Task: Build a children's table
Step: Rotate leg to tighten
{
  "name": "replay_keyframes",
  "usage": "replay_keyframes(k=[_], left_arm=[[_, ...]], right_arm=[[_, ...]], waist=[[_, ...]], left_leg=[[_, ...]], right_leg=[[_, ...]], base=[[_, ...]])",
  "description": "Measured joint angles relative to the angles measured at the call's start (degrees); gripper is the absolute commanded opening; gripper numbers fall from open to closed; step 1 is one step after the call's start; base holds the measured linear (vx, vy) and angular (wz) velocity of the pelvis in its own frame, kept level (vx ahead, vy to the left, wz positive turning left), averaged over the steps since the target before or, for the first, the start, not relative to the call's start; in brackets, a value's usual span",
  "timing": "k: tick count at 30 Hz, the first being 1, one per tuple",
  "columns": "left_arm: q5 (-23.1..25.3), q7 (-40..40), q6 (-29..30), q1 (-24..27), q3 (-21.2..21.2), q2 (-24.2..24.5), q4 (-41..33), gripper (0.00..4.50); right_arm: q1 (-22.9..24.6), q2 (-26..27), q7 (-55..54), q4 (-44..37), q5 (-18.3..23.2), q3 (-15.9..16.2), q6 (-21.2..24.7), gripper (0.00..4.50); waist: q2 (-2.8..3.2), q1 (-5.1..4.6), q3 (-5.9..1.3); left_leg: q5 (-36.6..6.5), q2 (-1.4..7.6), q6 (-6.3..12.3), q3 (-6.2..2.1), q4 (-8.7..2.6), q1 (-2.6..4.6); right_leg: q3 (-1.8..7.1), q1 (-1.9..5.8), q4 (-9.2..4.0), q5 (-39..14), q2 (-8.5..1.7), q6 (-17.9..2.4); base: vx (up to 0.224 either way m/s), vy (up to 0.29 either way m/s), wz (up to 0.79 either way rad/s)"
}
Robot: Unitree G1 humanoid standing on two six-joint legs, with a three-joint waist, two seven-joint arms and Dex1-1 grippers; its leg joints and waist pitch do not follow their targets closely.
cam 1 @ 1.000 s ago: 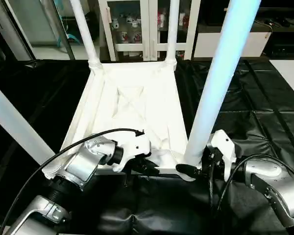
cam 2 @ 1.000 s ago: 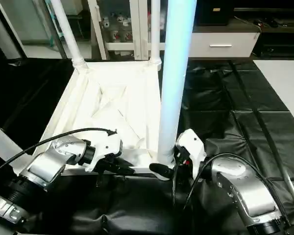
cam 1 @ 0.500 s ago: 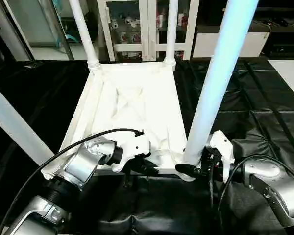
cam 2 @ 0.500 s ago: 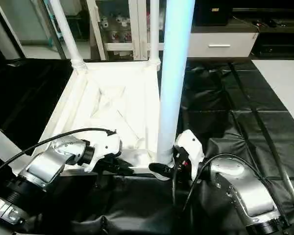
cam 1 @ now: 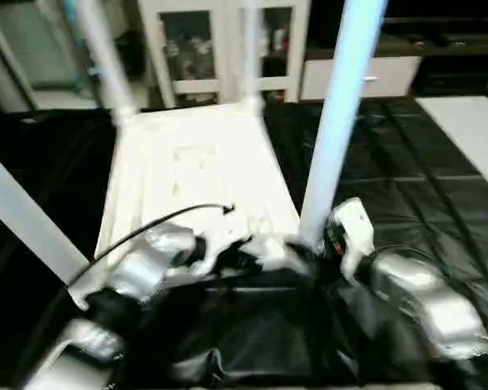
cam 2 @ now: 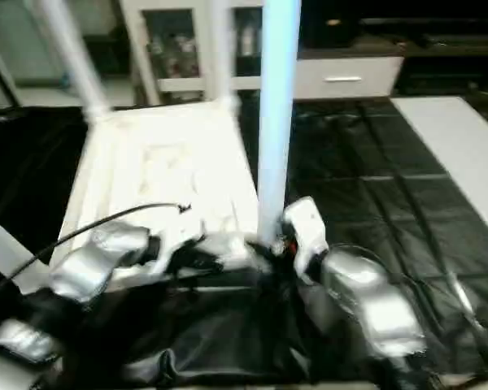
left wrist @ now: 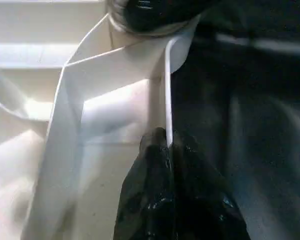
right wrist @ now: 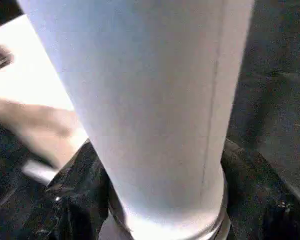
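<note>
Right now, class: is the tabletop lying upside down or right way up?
Upside down. The tabletop shows its ribbed underside facing up, and the legs rise upright from its corner sockets.

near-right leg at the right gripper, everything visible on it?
The near-right leg is a long round white post, plastic by its look, with a bluish sheen. It stands upright, slightly tilted, at the near-right corner of the upturned tabletop, and its top runs out of view. In the right wrist view its wide base sits in a ringed socket, with the right gripper's black fingers on either side.
</note>
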Motion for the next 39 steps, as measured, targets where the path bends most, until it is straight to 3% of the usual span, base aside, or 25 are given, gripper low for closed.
replay_keyframes(k=[3,10,17,21,25,27,28,29,34,39], left_arm=[[1.11,7.40,0.59,-2.76,0.59,-4.94,4.67,0.00],[2.30,19.47,1.65,-8.80,2.81,-12.43,14.33,0.00],[2.78,19.46,0.17,-9.32,2.25,-11.70,15.06,0.00],[3.15,16.10,-1.90,-8.40,1.04,-9.40,13.37,0.00],[2.85,8.04,-6.53,-4.61,-0.19,-3.11,8.01,0.00],[2.21,4.57,-8.18,-3.55,-0.32,-0.04,6.21,0.00],[1.50,2.51,-8.64,-2.75,-0.30,1.78,4.65,0.00],[0.85,1.09,-8.88,-2.14,-0.29,2.95,3.71,0.00],[-0.29,-4.05,-9.40,-0.98,-0.54,4.49,1.49,0.00],[-1.37,-8.17,-9.60,0.79,-1.54,6.98,-1.62,0.00]], right_arm=[[-4.23,3.97,-8.92,6.26,-1.50,-2.43,-1.88,2.70],[-12.92,9.95,-22.38,19.89,-5.39,-6.89,-8.25,2.70],[-12.80,10.50,-21.22,20.99,-4.63,-8.45,-11.19,2.70],[-11.29,9.77,-17.16,17.97,-3.39,-8.85,-9.25,2.70],[-7.00,5.89,-8.23,9.81,-0.67,-5.57,-4.01,2.70],[-5.54,3.83,-4.85,7.38,-0.48,-3.51,-3.71,2.70],[-4.59,2.37,-2.02,5.76,-0.32,-2.25,-3.86,3.26],[-3.78,1.34,0.04,4.70,0.04,-1.48,-3.90,3.40],[-1.90,-2.46,6.22,1.08,1.15,-0.61,-3.01,3.83],[1.16,-10.13,14.16,-5.39,1.60,2.68,-1.23,3.93]], waist=[[-0.04,-0.53,0.03],[-0.01,-0.59,-0.01],[-0.05,-0.23,-0.08],[-0.07,-0.18,-0.06],[-0.16,-0.18,-0.03],[-0.15,-0.19,-0.03],[-0.06,-0.13,-0.07],[-0.04,-0.01,-0.07],[0.05,1.59,0.00],[0.08,2.45,0.01]], left_leg=[[0.00,-0.20,0.00,0.00,-0.01,0.02],[0.00,-0.53,0.02,0.00,-0.01,-0.09],[0.05,-0.51,0.14,0.00,-0.07,-0.22],[0.05,-0.47,0.13,-0.03,-0.29,-0.24],[0.05,-0.28,0.11,-0.15,-0.43,-0.33],[0.04,-0.18,0.11,-0.16,-0.45,-0.64],[0.08,-0.17,0.17,-0.17,-0.45,-0.95],[0.21,-0.17,0.39,-0.16,-0.44,-1.09],[0.16,-0.17,0.49,-0.08,-0.34,-1.27],[0.08,-0.17,0.35,-0.02,-0.34,-1.15]], right_leg=[[0.05,0.01,-0.03,-0.01,-0.14,0.03],[0.25,0.08,-0.17,0.00,-0.33,0.01],[0.19,0.09,-0.25,0.26,-0.33,-0.40],[0.09,-0.05,-0.24,0.26,-0.32,-0.37],[-0.05,-0.17,-0.24,0.28,-0.14,-0.14],[-0.13,-0.44,-0.24,0.24,-0.08,-0.08],[-0.17,-0.73,-0.23,0.25,-0.08,-0.08],[-0.17,-0.86,-0.22,0.25,-0.09,-0.07],[-0.21,-0.99,-0.23,0.25,-0.17,-0.08],[-0.16,-0.90,-0.20,0.25,-0.18,-0.08]], base=[[0.000,0.000,0.00],[0.000,0.000,0.00],[0.000,0.000,0.00],[0.000,0.000,0.00],[0.000,0.000,0.00],[0.000,0.000,0.00],[0.000,0.000,0.00],[0.000,0.000,0.00],[0.000,0.000,0.00],[0.000,0.000,0.00]])
